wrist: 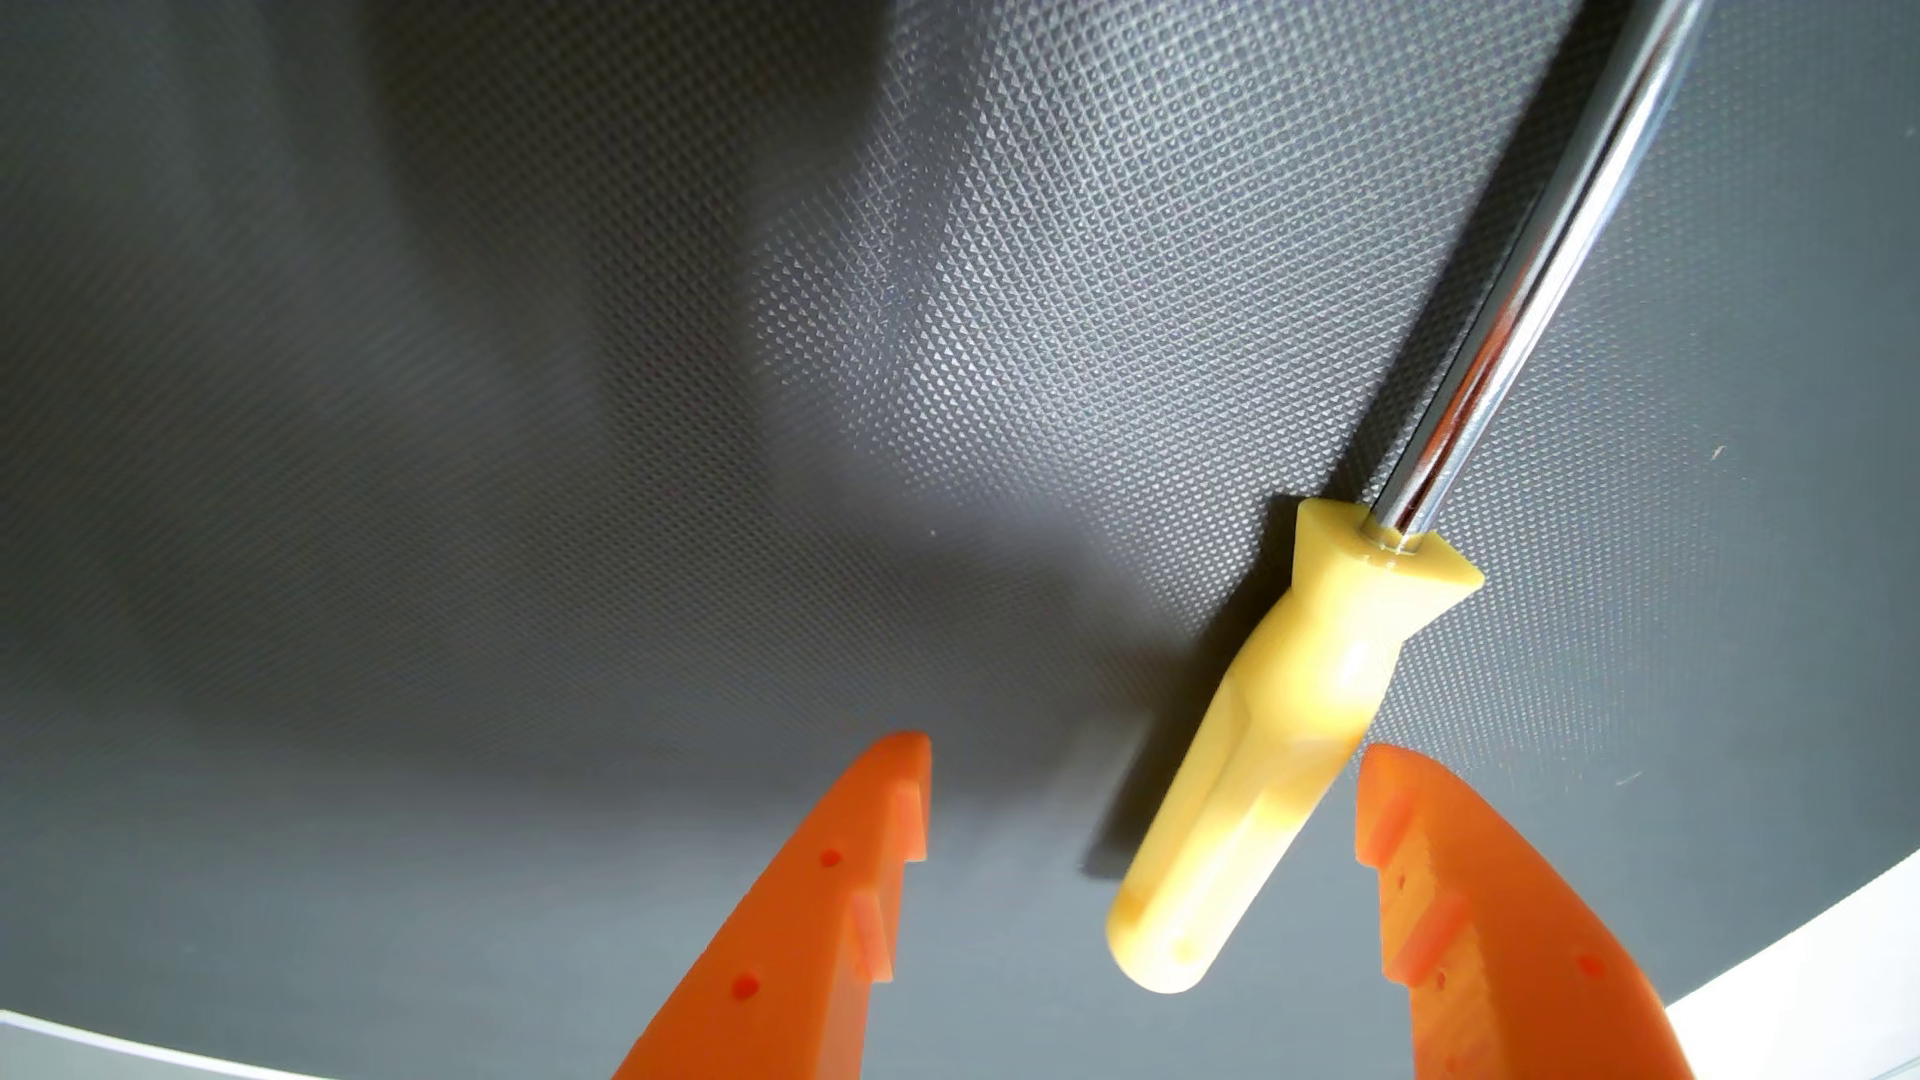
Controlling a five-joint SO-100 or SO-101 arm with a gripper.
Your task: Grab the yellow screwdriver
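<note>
step: pre-grasp | gripper (pixel 1143 763) spread wide, holding nothing | screwdriver (pixel 1278 748) flat on mat (pixel 520 415), handle between the jaws near the right one, shaft toward far edge | next: likely shift right, lower, close on handle

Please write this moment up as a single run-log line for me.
tool: open, nothing held | screwdriver: flat on grey mat, handle between the fingers, nearer the right one in the wrist view | grab: not yet done

dark textured mat (pixel 623 415), yellow screwdriver (pixel 1278 748) lying on it
</note>
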